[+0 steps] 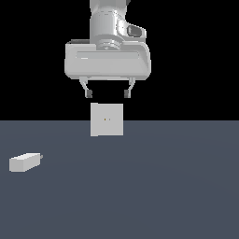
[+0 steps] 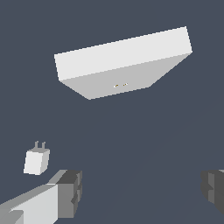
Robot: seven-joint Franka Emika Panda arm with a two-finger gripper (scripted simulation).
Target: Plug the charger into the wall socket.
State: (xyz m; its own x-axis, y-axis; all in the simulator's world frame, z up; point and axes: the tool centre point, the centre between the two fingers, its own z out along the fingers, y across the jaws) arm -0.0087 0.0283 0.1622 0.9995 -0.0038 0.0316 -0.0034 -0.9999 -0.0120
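- Hanging high above the surface (image 1: pixel 163 186), the claw (image 1: pixel 107 94) points straight down with its two fingers spread wide and nothing between them.
- Its dark fingertips (image 1: pixel 87 94) sit just above the top edge of the socket (image 1: pixel 107 119) in the exterior view, without touching it.
- The socket is a pale-grey square plate standing upright on the dark grey-blue surface, with two tiny dots at the middle of its face.
- The charger (image 1: pixel 24 162), a small pale-grey block, lies flat on the surface well apart from the socket, toward the exterior view's left and nearer the camera.
- A small dark prong juts from the end of the charger that faces the exterior view's right.
- In the wrist view the socket (image 2: pixel 122 63) shows its top edge and its dotted face, and the charger (image 2: pixel 36 161) shows two short prongs sticking out of one end.
- The wrist view also catches both fingers (image 2: pixel 68 192) at the picture's edge, far apart, with bare surface (image 2: pixel 144 144) between them.
- The charger rests free of the claw, near one finger in the wrist view but not touched by it.
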